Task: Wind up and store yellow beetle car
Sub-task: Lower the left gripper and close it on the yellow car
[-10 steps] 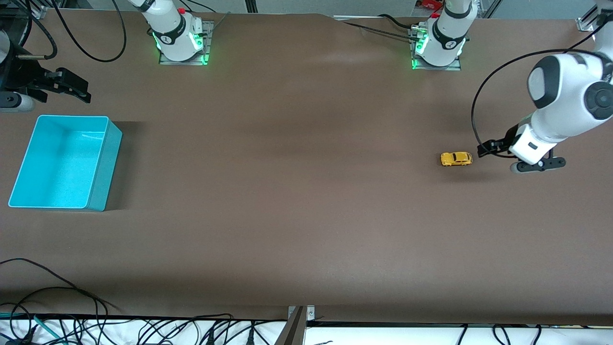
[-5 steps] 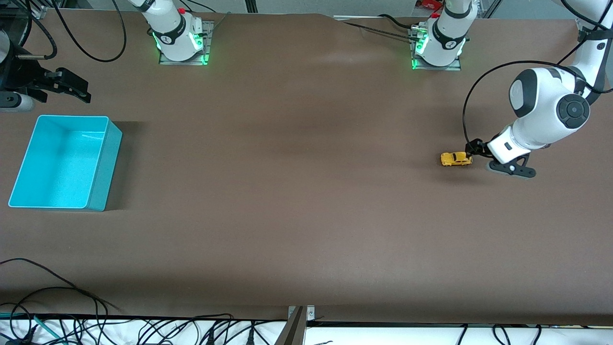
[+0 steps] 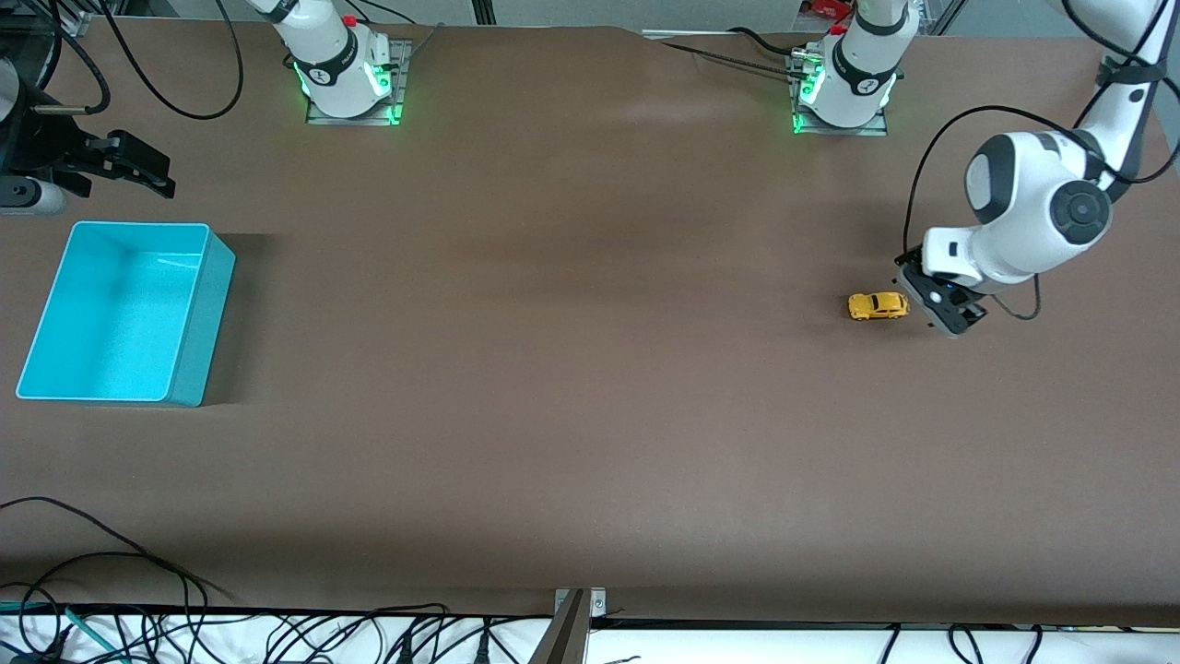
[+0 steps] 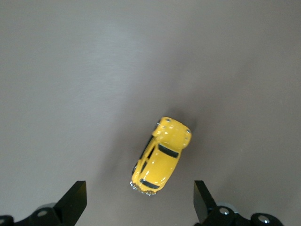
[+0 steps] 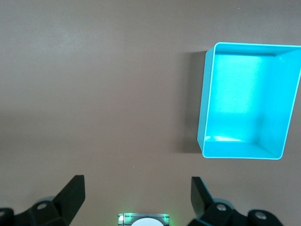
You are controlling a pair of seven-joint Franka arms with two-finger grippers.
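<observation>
In the front view, the yellow beetle car (image 3: 879, 305) is seen on the table toward the left arm's end, its long axis running along the table from one arm's end to the other. The left gripper (image 3: 942, 312) is held low just beside the car's end that faces the left arm's end of the table, apart from it. The right gripper (image 3: 129, 166) waits over the table by the turquoise bin (image 3: 198, 314), well apart from the car, so the left arm is judged the nearer.

In the left wrist view, the car (image 4: 161, 157) lies ahead of and between the two fingertips (image 4: 75, 200), its long axis skewed to the line joining them. The fingers are spread wide; nothing is held or touched.

In the right wrist view, the right gripper's fingers (image 5: 73, 193) are spread wide and empty; the bin (image 5: 204, 113) stands empty.
</observation>
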